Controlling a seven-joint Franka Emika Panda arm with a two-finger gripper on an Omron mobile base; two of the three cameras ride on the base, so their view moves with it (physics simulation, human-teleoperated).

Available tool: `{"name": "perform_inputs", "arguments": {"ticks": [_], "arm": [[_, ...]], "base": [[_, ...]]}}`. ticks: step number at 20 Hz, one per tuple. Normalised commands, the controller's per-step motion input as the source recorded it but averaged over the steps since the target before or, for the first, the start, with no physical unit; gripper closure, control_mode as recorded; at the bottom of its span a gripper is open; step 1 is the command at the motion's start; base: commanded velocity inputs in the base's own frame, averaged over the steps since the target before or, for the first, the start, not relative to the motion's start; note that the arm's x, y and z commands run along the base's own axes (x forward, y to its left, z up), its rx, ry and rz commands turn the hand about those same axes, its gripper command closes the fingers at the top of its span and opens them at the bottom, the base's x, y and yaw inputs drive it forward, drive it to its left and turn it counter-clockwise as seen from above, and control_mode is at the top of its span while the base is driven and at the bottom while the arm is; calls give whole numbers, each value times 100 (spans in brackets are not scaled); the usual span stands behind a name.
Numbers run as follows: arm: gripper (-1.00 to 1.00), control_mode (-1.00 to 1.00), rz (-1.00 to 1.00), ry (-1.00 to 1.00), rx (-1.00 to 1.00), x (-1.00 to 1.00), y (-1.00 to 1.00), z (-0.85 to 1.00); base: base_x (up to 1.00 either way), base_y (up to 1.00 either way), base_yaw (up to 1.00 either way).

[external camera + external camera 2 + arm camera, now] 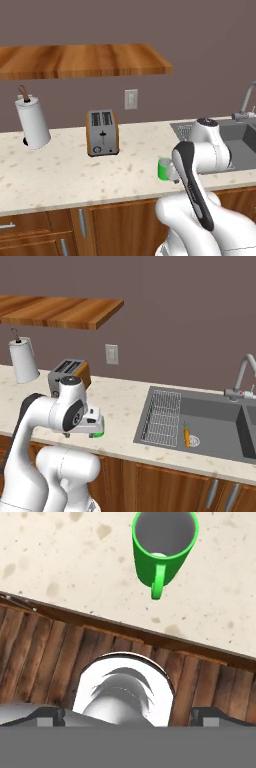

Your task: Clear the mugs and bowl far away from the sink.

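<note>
One bright green mug (pixel 164 547) stands upright on the speckled counter (pixel 60 557) close to its front edge, with its handle turned toward the hand. In the left base view the mug (pixel 163 169) is half hidden behind my arm, and a green sliver of it (pixel 101 432) peeks out under the hand in the right base view. My gripper (pixel 132 714) hangs over the counter's front edge, open wide, with nothing between its fingertips (pixel 50 714); the mug lies ahead of them, apart. The dark grey sink (pixel 210 416) lies to the right. The bowl is out of view.
A toaster (pixel 102 132) and a paper towel roll (pixel 32 122) stand at the back left, under a wooden shelf (pixel 80 60). A wire rack (pixel 162 416) and a carrot (pixel 187 436) lie in the sink, behind them the faucet (pixel 242 376). Wooden cabinet fronts (pixel 60 657) run below.
</note>
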Motion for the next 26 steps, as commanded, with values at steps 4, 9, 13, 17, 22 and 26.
{"name": "perform_inputs", "arguments": {"ticks": [4, 9, 13, 17, 22, 26], "arm": [[-100, -100, 3, 0, 0, 25, 0, -15], [-100, -100, 0, -3, 0, 38, 0, -22], [-100, -100, 0, -2, 0, 29, 0, -19], [-100, -100, 0, -1, 0, 22, 0, -14], [-100, -100, -1, 0, 0, 24, 0, -11], [-100, -100, -2, 0, 0, 27, 0, -13]], "base": [[0, 0, 0], [0, 0, 0], [0, 0, 0], [0, 0, 0], [0, 0, 0], [0, 0, 0]]}}
